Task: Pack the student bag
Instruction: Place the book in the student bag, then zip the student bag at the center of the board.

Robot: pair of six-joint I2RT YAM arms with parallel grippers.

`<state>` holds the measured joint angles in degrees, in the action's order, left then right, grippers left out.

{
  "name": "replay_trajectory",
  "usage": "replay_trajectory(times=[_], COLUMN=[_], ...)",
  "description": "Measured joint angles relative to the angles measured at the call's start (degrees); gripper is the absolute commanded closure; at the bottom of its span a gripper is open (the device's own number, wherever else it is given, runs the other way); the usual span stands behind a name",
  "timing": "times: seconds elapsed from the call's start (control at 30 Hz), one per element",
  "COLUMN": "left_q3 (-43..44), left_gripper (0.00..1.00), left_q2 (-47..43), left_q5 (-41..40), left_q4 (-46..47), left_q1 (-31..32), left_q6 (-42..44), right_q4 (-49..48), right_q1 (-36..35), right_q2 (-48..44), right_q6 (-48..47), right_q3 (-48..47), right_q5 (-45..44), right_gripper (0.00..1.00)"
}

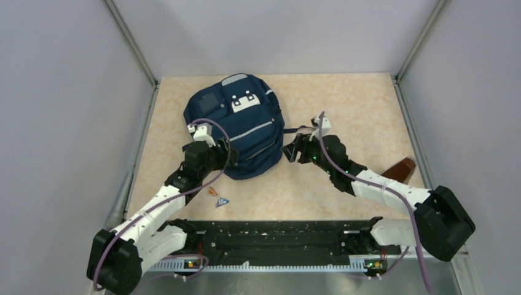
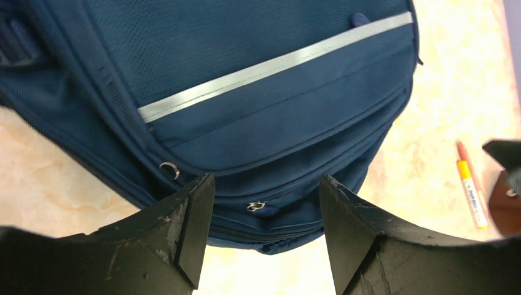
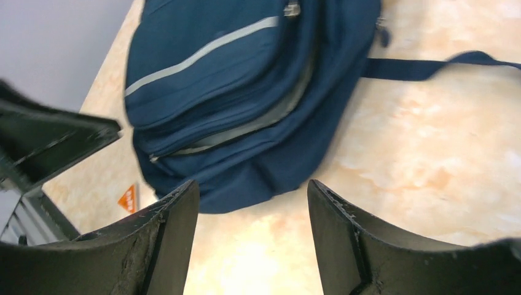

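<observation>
Top external view gives us the student bag (image 1: 236, 126) lying front up on the bench (image 1: 356, 104). It sits left of centre, with its top toward the far edge and one strap (image 1: 296, 129) trailing out to the right.

The left hand (image 2: 265, 209) hangs at the bag's near left corner. In its wrist view its fingers (image 2: 191, 227) stand apart around the bag's lower end, where we see a zip pull (image 2: 255, 206). They pinch nothing, and we cannot tell whether they touch the cloth.

The right hand (image 3: 252, 209) is just right of the bag by the strap. Its fingers are apart too, over bare bench.

A small orange triangle (image 2: 472, 193) and a small blue triangle (image 1: 222, 201) lie near the bag's bottom edge. We cannot make out what the triangles are.

A reddish-brown object (image 1: 402, 169) near the bench's right edge is half hidden behind the right arm.
</observation>
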<state>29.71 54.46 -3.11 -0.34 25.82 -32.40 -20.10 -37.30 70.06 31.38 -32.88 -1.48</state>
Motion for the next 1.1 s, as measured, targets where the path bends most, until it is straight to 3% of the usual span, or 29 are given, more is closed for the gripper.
replay_trajectory(times=[0.17,0.37,0.63,0.83,1.1], left_q3=[-3.26,-5.57,-5.81,-8.04,-9.90], left_gripper=[0.33,0.35,0.35,0.36,0.46], left_q2=[0.04,0.83,2.75,3.21,6.03], left_q5=[4.92,8.57,8.70,8.48,9.42], left_q4=[1.62,5.49,6.36,8.00,12.44], left_q1=[-6.91,-11.56,-13.44,-14.25,-14.67], left_q6=[-5.07,-8.41,-8.37,-9.75,-12.17], right_q4=[2.10,2.67,6.91,9.25,10.82], right_q1=[-10.29,-17.75,-18.93,-19.58,-21.40], right_q2=[2.51,15.41,28.70,32.59,36.26], right_q6=[-4.74,-7.39,-7.78,-7.85,-7.89], right_q3=[-5.75,-15.45,-25.86,-30.27,-32.17], right_q5=[-3.74,-4.57,-2.10,-1.90,-4.07], right_gripper=[0.46,0.50,0.50,0.50,0.50])
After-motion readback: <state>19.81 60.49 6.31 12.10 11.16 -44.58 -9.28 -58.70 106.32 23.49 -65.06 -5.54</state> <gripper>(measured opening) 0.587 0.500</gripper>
